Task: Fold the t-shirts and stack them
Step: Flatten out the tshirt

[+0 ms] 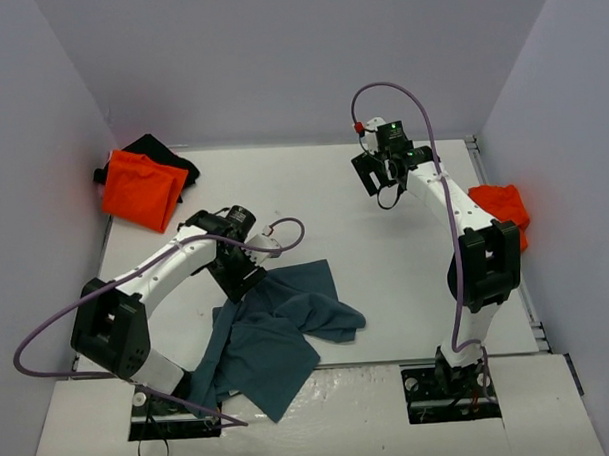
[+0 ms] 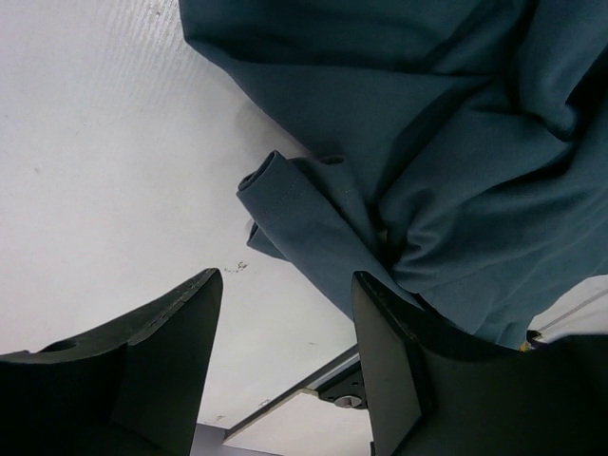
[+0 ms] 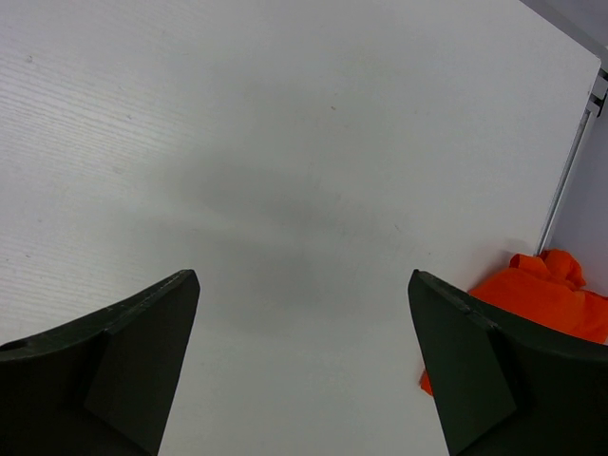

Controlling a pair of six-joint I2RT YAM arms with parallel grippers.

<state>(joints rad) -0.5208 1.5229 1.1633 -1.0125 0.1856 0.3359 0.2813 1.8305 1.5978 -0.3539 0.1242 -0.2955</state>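
Saw the blue shirt (image 1: 278, 334) crumpled at the near edge of the table (image 1: 386, 265). Caught the left gripper (image 2: 285, 276) beside a fold, jaws apart, gripping nothing. Found the right gripper (image 3: 302, 275) raised, wide open, empty. Spotted an orange shirt (image 1: 141, 189) far left, a second orange shirt (image 1: 504, 206) right.

2 white arms (image 1: 170, 258), black joints (image 1: 110, 330), purple cables (image 1: 385, 84).

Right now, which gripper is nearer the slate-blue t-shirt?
Left. The left gripper sits open at the slate-blue t-shirt, by its crumpled upper edge; the right gripper hangs open well away, over the table toward its far right.
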